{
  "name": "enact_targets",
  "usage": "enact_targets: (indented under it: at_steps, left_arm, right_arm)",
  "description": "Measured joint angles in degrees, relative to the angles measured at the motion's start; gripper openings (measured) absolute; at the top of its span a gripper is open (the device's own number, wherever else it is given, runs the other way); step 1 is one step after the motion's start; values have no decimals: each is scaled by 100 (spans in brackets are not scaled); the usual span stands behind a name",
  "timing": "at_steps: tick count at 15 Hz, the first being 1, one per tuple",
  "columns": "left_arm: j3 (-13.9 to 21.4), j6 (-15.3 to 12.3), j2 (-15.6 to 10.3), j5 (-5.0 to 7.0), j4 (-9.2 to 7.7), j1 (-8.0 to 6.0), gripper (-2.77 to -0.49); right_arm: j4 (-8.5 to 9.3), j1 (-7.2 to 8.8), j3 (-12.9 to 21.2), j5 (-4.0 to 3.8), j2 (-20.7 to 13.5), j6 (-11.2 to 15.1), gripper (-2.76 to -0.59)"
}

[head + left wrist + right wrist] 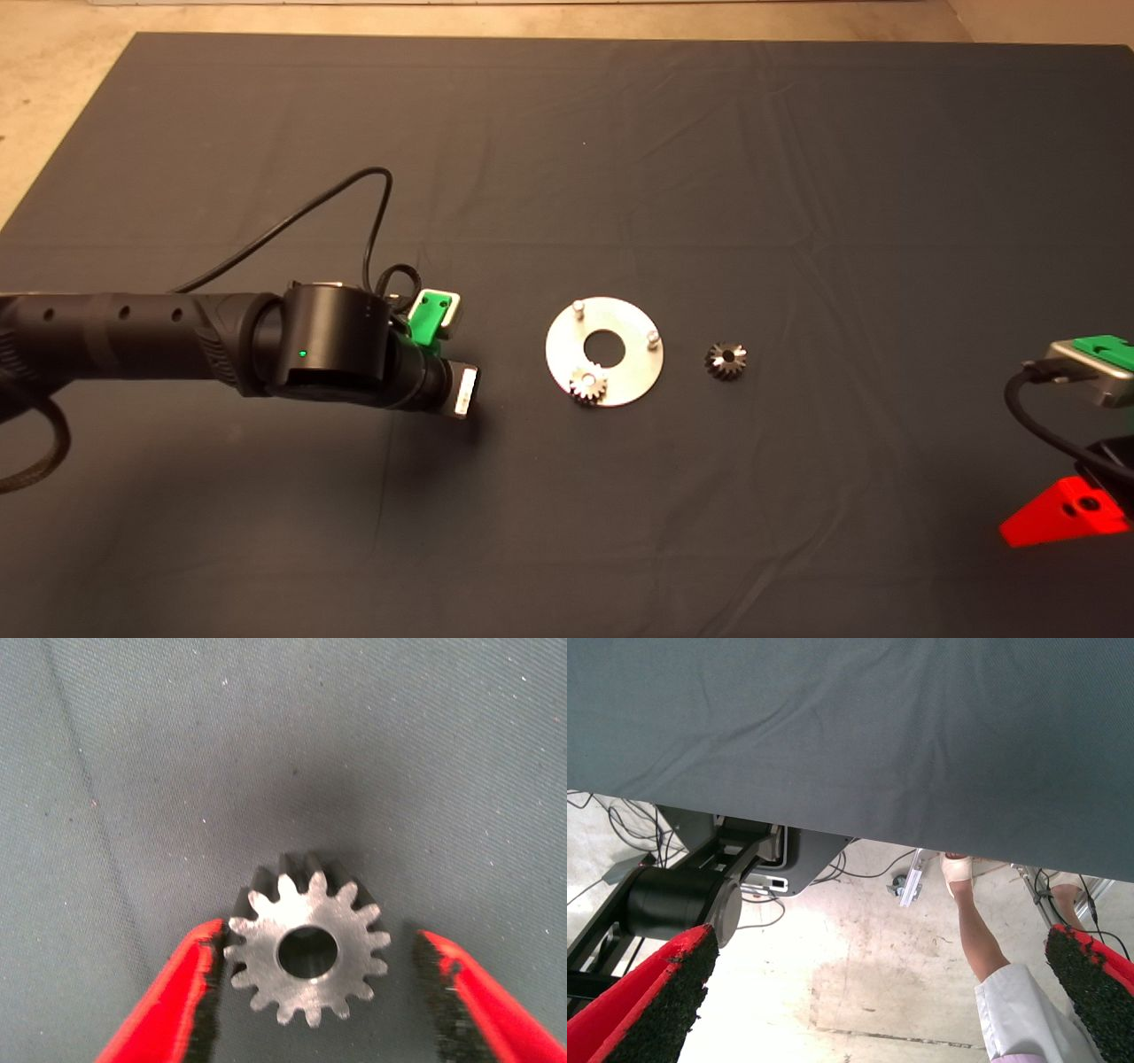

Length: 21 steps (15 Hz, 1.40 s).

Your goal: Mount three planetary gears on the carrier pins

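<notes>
Left hand: I have it over the mat, left of the carrier disc; fingers closed around a silver gear held flat, one pad on each side of its teeth. Gear gripped.
Right hand: parked at the surface's right edge, fingers wide apart, empty; a person's leg shows beyond.
Disc: one silver gear seated on the near pin; two carrier pins bare.
Dark gear: flat on the mat, just right of the disc.
Key relation: my gear sits between the left fingers, hole axis upright; I judge closing is done.
</notes>
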Motion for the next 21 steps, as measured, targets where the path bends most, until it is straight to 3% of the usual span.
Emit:
enact_targets:
  at_steps: [17, 21]
  left_arm:
    - [-83, 41, 52, 11, 33, 5, -227]
    - [-83, 264, 33, -11, 30, 5, -232]
  right_arm:
    - [-2, 0, 0, 0, 0, 0, -60]
    - [0, 0, 0, 0, 0, 0, -60]
